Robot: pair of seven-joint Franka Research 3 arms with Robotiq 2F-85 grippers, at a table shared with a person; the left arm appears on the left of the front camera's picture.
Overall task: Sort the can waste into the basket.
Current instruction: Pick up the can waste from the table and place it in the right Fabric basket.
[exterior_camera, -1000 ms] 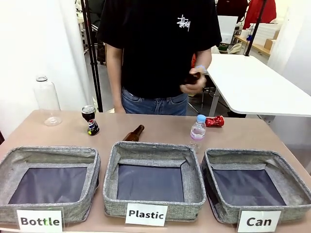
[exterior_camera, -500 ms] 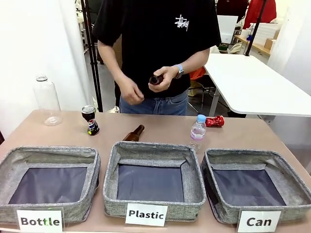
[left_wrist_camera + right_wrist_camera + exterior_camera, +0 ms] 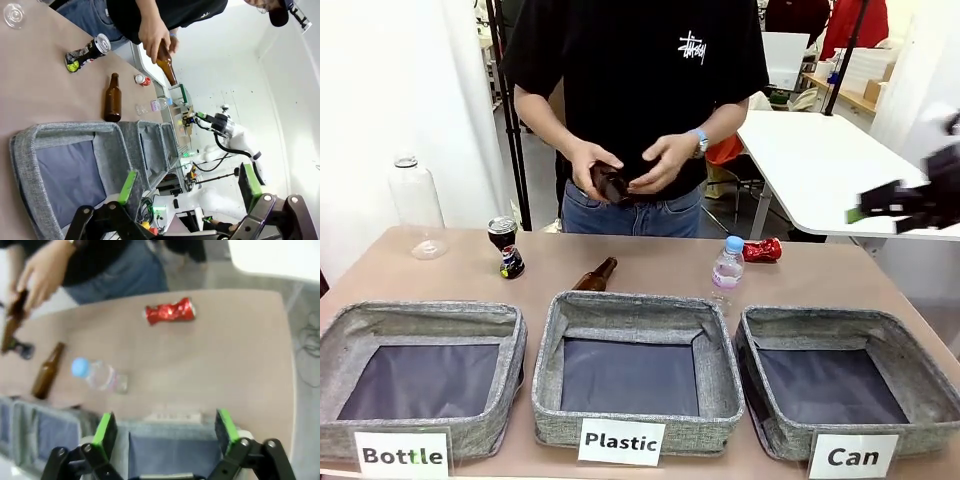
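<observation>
Two empty hands, spread wide: left hand [image 3: 189, 184] idles; right hand [image 3: 165, 432] hangs over the basket [image 3: 820, 320], red can [image 3: 169, 311] on the counter [image 3: 240, 350] ahead. Approach step; next, reach forward and close.

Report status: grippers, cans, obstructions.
Left gripper open, right gripper open, both empty. Crushed red can and dark can on table; Can basket empty. Water bottle stands near red can; person holds brown bottle at far side.

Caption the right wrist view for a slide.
Open right gripper looks down on the basket, red can lying on the table beyond.
</observation>
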